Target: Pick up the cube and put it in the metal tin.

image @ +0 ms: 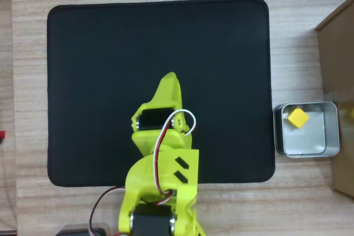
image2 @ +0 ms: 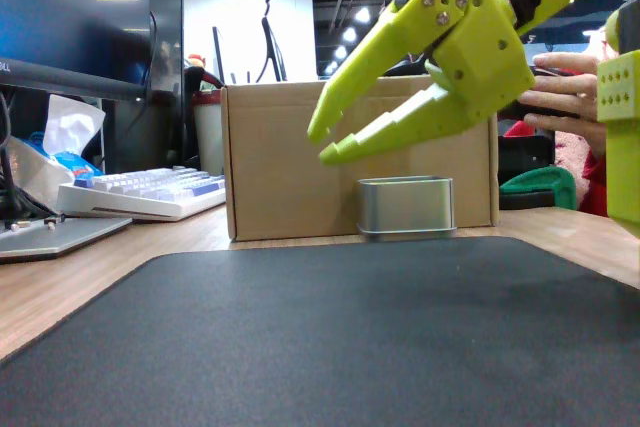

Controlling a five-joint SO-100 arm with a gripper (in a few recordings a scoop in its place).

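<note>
The small yellow cube (image: 298,117) lies inside the silver metal tin (image: 332,131), near its upper left corner in the overhead view. In the fixed view the tin (image2: 405,207) stands on the wood in front of the cardboard box, and its walls hide the cube. My yellow-green gripper (image2: 322,143) hangs well above the black mat, far from the tin, its fingers slightly apart with nothing between them. From overhead the gripper (image: 170,77) points up the picture over the mat's middle.
A black mat (image: 110,81) covers most of the wooden table. A brown cardboard box (image2: 280,167) stands right behind the tin; it shows at the right edge (image: 338,53) overhead. A keyboard (image2: 140,192) and a person's hand (image2: 565,97) sit beyond.
</note>
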